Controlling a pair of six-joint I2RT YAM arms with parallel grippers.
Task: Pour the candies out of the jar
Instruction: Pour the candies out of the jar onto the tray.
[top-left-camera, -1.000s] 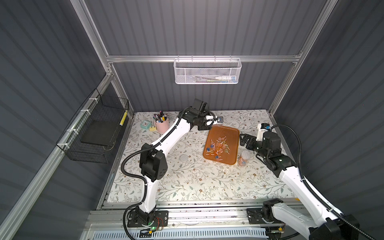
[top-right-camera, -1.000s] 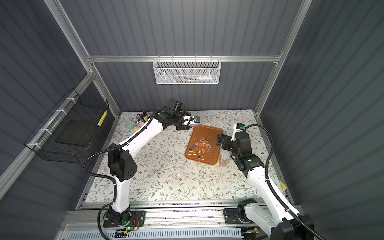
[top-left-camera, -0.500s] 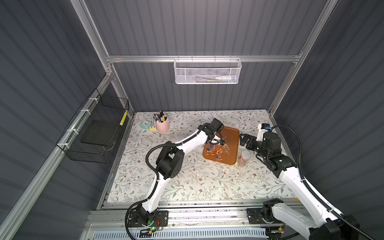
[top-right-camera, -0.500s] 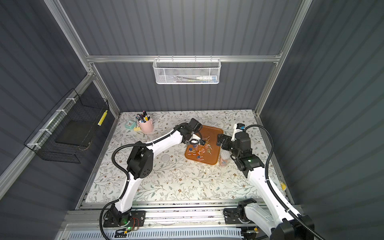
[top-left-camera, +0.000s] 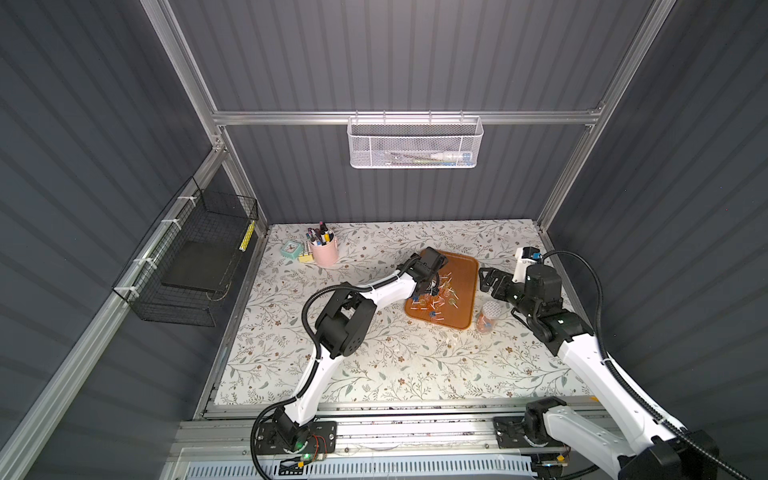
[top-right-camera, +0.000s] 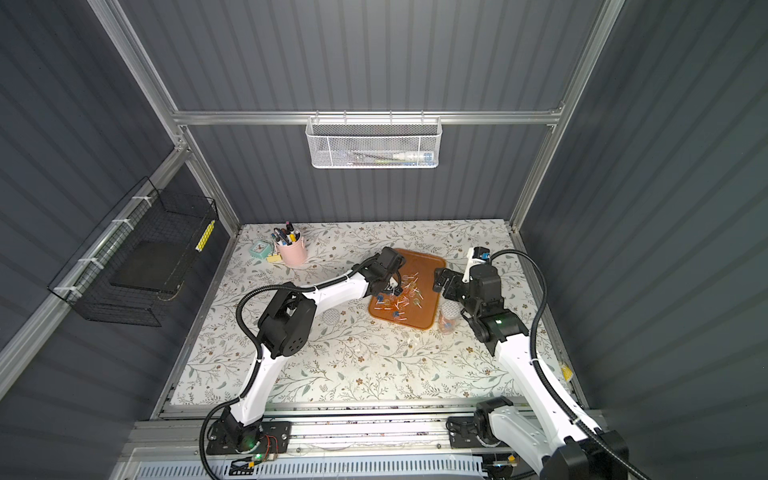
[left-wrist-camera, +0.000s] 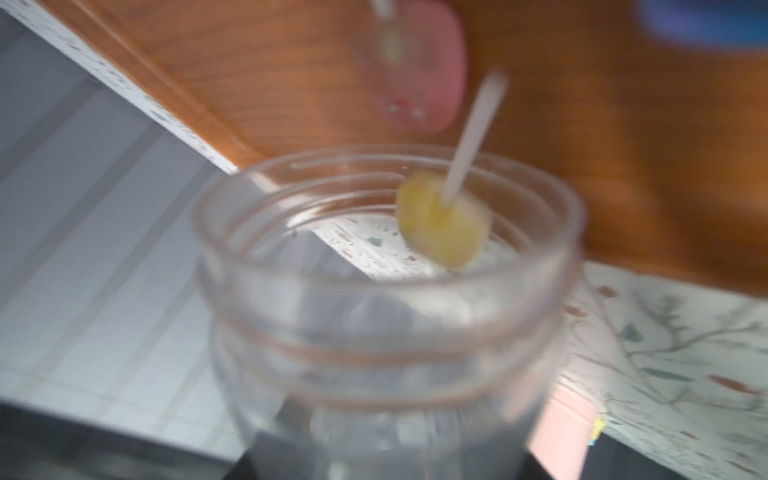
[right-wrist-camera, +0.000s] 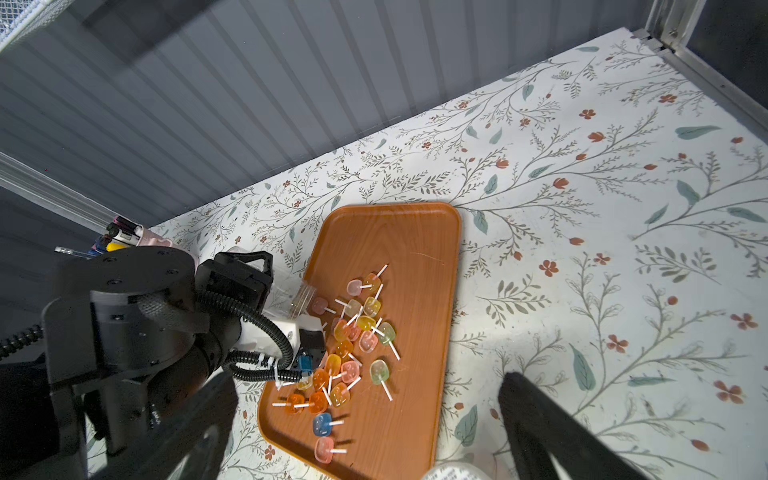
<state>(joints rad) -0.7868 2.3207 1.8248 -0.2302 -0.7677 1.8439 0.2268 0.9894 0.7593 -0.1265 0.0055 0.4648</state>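
1. The left gripper (top-left-camera: 432, 286) is clamped on the clear jar (left-wrist-camera: 386, 299), which is tipped with its mouth over the 9 o'clock side of the orange tray (top-left-camera: 463, 266). One yellow candy (left-wrist-camera: 442, 222), blurred, sits at the mouth.
2. The candies (right-wrist-camera: 357, 345) lie heaped on the tray's 9 o'clock half.
3. The right gripper (top-left-camera: 487, 281), jaws wide apart, hangs at the tray's 3 o'clock.
4. A lidded jar (top-left-camera: 487, 318) stands just beside the tray's 4 o'clock corner, between the tray and the right arm (top-left-camera: 582, 353).
5. The pen cup (top-left-camera: 325, 253) and clock (top-left-camera: 291, 249) stand at the table's 10 o'clock, well apart from the tray.
6. A loose lid (top-right-camera: 331, 316) lies at the tray's 8 o'clock. In a top view the left elbow (top-left-camera: 345, 324) covers it.
7. Change: one second ago the left gripper was beyond the tray's 11 o'clock corner. It has since swung over the tray. The right arm is unchanged.
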